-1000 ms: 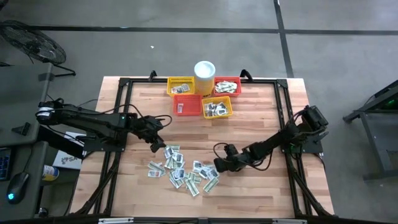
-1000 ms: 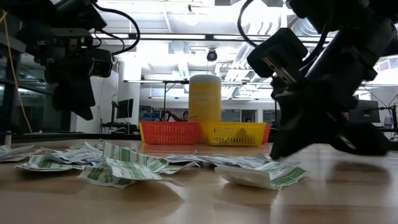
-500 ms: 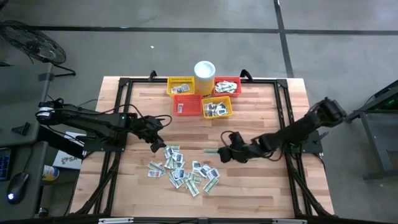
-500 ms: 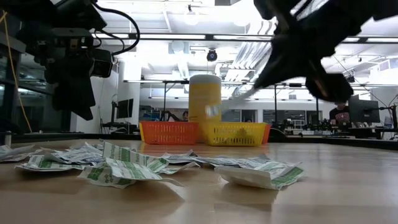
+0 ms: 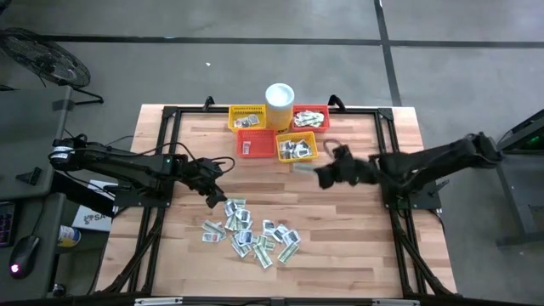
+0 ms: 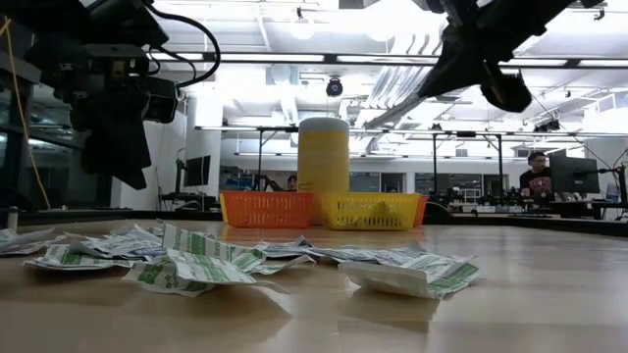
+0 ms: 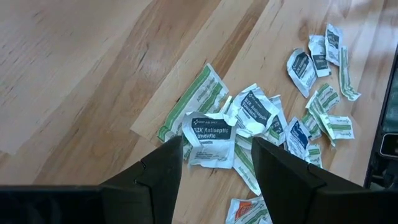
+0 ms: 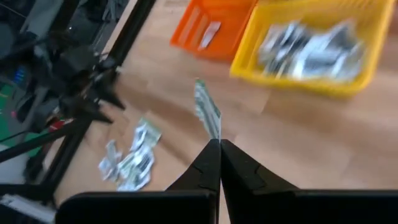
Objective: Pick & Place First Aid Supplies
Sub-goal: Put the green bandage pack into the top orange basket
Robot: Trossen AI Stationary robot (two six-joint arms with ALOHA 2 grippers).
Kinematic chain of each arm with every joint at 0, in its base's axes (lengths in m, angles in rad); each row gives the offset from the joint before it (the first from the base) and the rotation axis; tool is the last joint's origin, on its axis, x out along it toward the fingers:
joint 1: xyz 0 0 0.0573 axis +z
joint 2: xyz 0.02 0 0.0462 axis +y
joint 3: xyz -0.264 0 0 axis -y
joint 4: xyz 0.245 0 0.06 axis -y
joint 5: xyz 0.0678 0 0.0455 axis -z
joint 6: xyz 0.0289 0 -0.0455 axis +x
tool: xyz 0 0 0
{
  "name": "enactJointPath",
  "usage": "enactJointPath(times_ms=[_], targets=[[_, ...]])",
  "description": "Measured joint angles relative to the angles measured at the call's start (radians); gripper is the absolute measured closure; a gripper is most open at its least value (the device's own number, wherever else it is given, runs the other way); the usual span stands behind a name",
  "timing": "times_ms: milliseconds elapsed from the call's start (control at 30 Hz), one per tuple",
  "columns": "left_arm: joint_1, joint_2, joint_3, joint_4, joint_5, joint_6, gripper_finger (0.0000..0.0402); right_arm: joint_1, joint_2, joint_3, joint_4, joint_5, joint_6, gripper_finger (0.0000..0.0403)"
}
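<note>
Pale wooden plank counter (image 5: pixel 357 229) on grey concrete floor; crinkled flat packets (image 5: pixel 253 235) heaped. Right claw (image 8: pixel 214 144) pinches a green-striped packet (image 8: pixel 207 112); left claw (image 7: pixel 214 152) gapes.

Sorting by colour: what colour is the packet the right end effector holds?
Green-and-white striped packet, clearest in the right wrist view.

A small flat white paper packet (image 7: pixel 208 138) with dark print lies on the wooden table and says "BZK Antiseptic Towelette". The packets around it show print too small to read.
</note>
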Motion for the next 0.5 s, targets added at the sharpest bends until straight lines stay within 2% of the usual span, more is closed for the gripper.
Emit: enactJointPath(times_ms=[133,333,500], targets=[[0.000,0.000,0.000,0.001,-0.002,-0.006,0.0211,-0.156,-0.073,0.000,-0.056,-0.093,-0.164,0.0403],[0.000,0.000,0.000,0.027,-0.009,-0.006,0.0211,-0.432,-0.099,0.000,-0.093,-0.331,-0.405,0.0403],[0.000,0.000,0.000,0.187,-0.004,0.024,0.0211,-0.646,-0.060,0.000,-0.086,-0.496,-0.570,0.0403]])
